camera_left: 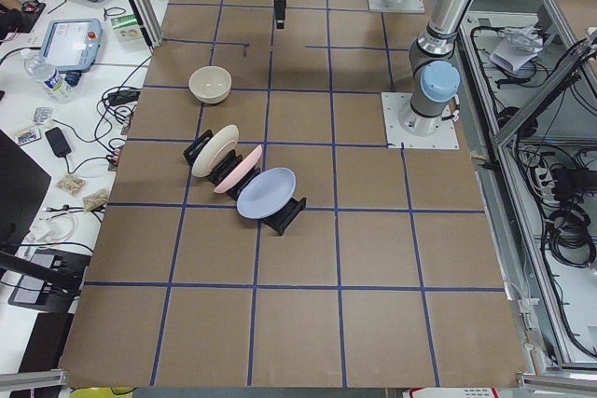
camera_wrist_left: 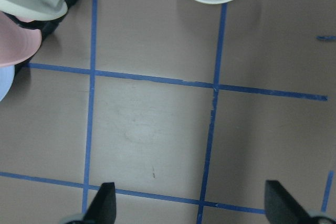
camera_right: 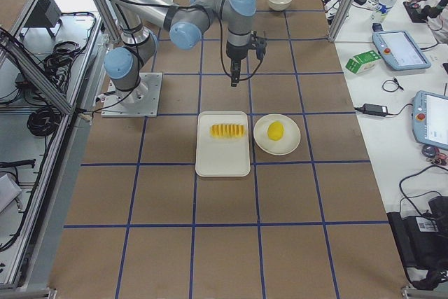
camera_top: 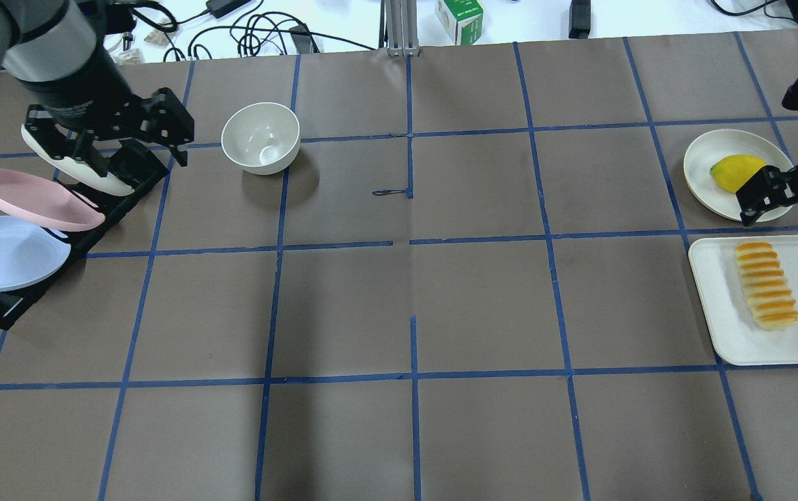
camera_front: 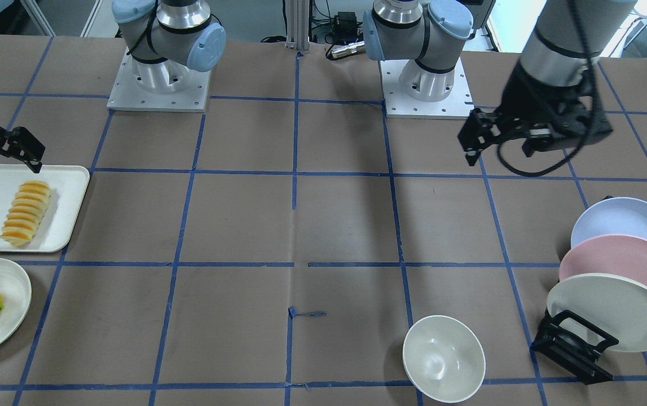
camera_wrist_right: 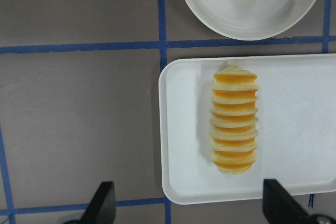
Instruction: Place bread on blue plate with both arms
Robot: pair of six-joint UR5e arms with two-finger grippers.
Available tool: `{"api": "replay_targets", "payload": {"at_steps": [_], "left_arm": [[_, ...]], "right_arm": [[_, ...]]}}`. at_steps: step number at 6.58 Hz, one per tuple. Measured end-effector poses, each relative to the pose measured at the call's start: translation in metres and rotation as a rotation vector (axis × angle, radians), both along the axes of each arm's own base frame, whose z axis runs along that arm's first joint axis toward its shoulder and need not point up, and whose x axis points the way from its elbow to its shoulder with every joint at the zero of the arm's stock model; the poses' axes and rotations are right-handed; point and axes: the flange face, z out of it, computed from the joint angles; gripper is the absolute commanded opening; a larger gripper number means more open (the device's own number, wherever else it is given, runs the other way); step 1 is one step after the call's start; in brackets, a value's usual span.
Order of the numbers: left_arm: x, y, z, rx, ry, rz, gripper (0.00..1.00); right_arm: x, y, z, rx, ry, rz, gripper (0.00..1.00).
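Bread (camera_wrist_right: 233, 121) lying flat on white tray (camera_wrist_right: 181, 140) at counter's right end, blue plate (camera_front: 622, 225) propped in black rack (camera_front: 574, 347) at left end; right gripper (camera_wrist_right: 189, 205) and left gripper (camera_wrist_left: 191, 205) both spread, empty, apparently poised for pickup.

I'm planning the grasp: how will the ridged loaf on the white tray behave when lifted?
The bread looks deeply segmented, so it may flex or sag if pinched at one end. Its glossy orange tops could be somewhat slippery. It lies flat along the tray, elongated with a broad base, so it probably won't roll when nudged.
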Motion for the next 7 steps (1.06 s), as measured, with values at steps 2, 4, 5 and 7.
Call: {"api": "replay_targets", "payload": {"at_steps": [2, 4, 5, 7], "left_arm": [[0.149, 0.0, -0.008, 0.012, -0.002, 0.192, 1.0], [0.293, 0.004, -0.051, 0.005, -0.013, 0.224, 1.0], [0.349, 0.009, -0.079, 0.014, -0.018, 0.255, 0.98], [0.414, 0.01, -0.147, 0.038, -0.014, 0.303, 1.0]], "right_arm": [[-0.031, -0.001, -0.053, 0.036, -0.029, -0.016, 1.0], [-0.065, -0.015, -0.092, 0.022, -0.018, -0.001, 1.0], [-0.081, -0.015, -0.109, 0.035, -0.03, -0.014, 1.0], [-0.102, -0.016, -0.146, 0.07, -0.057, -0.05, 1.0]]}}
